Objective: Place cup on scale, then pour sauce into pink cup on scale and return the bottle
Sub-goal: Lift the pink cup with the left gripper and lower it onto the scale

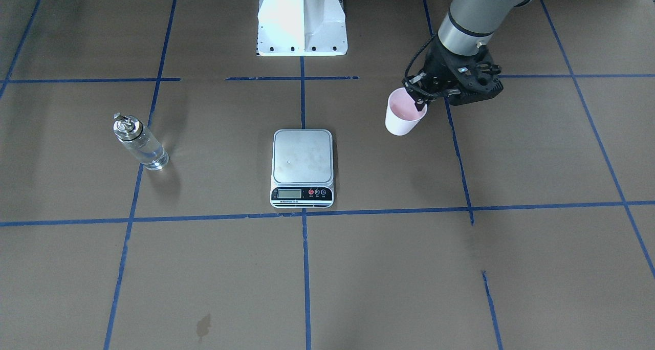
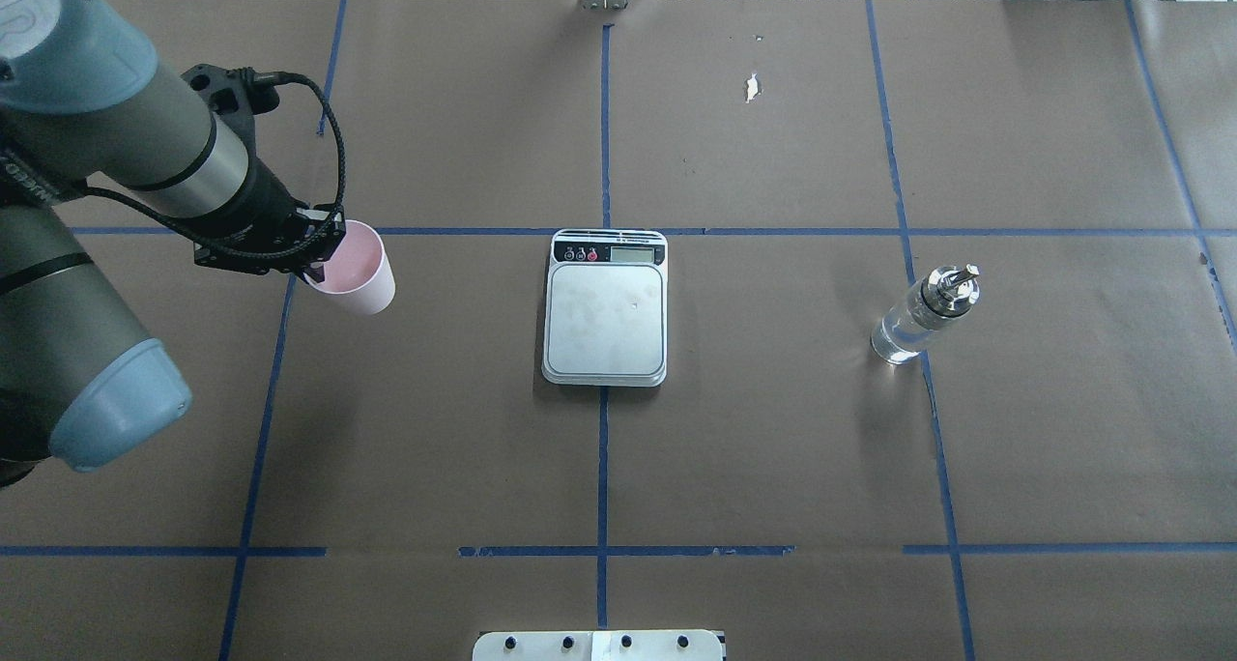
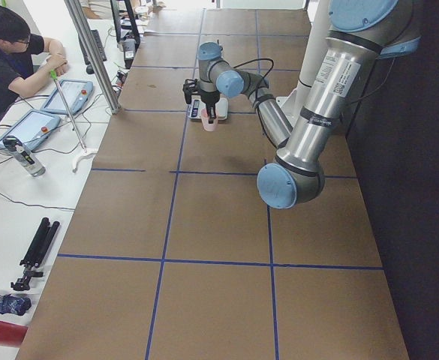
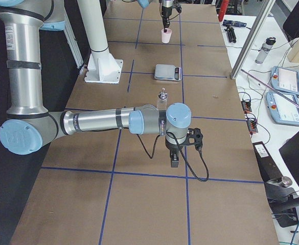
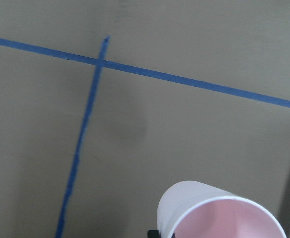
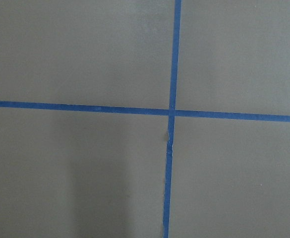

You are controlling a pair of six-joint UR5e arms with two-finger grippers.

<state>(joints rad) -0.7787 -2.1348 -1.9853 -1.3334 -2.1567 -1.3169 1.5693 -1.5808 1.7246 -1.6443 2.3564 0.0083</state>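
Note:
The pink cup (image 1: 401, 118) (image 2: 359, 276) hangs slightly tilted over the table on the robot's left side, well to the side of the scale. My left gripper (image 1: 420, 101) (image 2: 317, 269) is shut on its rim, and the left wrist view shows the cup (image 5: 219, 213) just below the camera. The silver-grey scale (image 1: 302, 158) (image 2: 607, 318) lies at the table's centre with a bare platform. A clear glass bottle (image 1: 142, 144) (image 2: 916, 321) with a silver pourer stands upright on the robot's right side. My right gripper (image 4: 174, 157) shows only in the exterior right view, low over the table; whether it is open or shut I cannot tell.
The white robot base (image 1: 302, 22) sits at the table's edge behind the scale. Blue tape lines grid the brown table cover. A person (image 3: 9, 52) sits at a side bench with tablets beyond the far table edge. A small dark stain (image 1: 203, 324) marks the cover.

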